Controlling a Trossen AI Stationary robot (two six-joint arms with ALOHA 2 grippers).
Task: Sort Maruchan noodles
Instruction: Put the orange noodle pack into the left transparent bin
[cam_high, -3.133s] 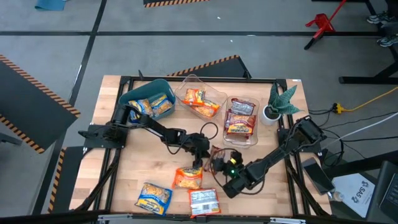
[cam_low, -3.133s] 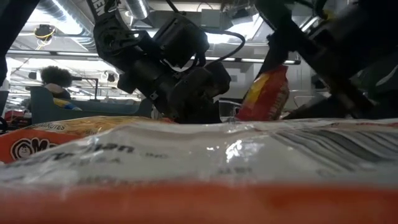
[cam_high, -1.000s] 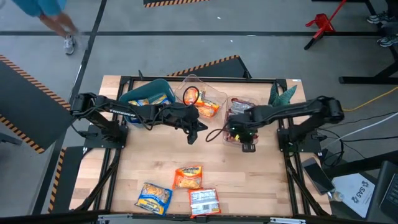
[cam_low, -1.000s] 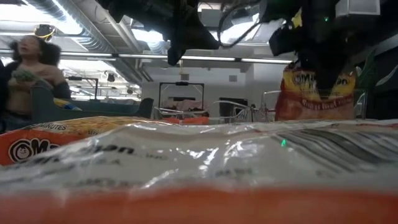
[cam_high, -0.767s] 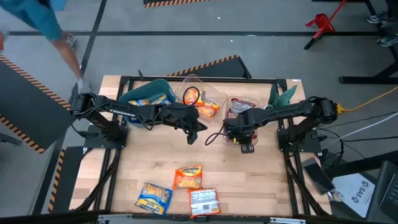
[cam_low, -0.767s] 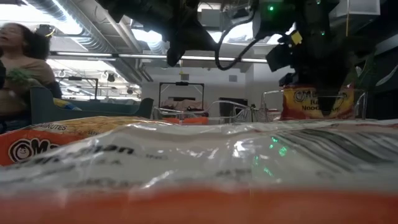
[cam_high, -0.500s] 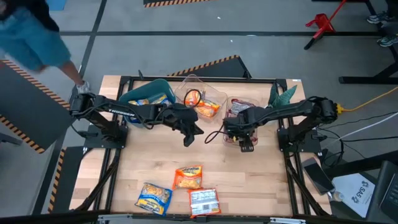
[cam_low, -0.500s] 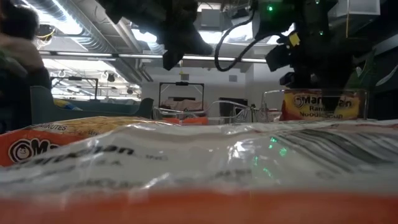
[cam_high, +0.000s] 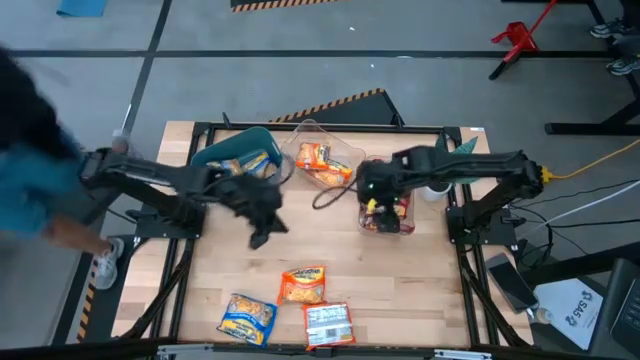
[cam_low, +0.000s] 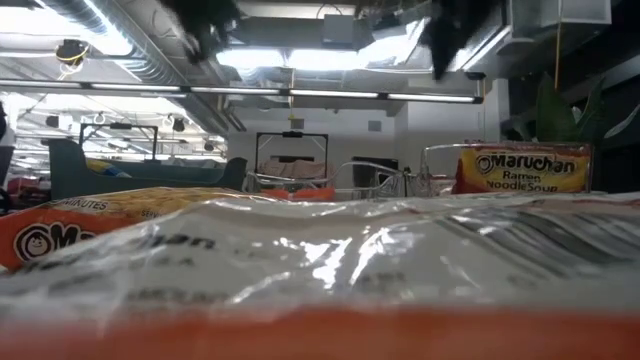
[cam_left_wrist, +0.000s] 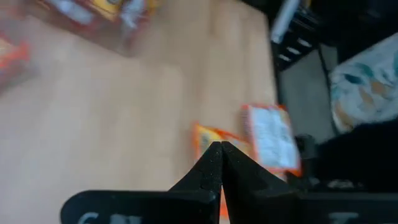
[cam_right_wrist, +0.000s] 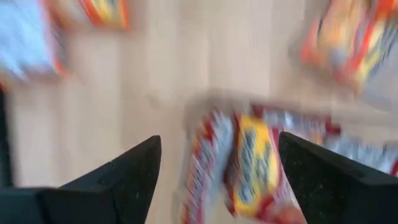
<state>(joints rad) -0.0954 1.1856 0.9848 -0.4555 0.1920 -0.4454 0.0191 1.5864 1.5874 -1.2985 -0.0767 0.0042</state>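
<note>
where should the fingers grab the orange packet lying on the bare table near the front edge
Take the orange packet from straight above, fingers pinching across its narrower width near the middle. It lies flat on the wooden table, so no side edge is raised to slip under. Its neighbours, the blue-yellow packet and the silvery packet, lie right by it, probably leaving little room.

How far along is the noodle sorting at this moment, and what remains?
Mostly done: blue packets sit in the teal bin, orange ones in the middle clear container, red ones in the right clear container. Nothing is in hand: the right gripper is open over the red container, the left gripper shut and empty above the table. Left: a blue packet, an orange packet and a silvery packet near the front edge.
</note>
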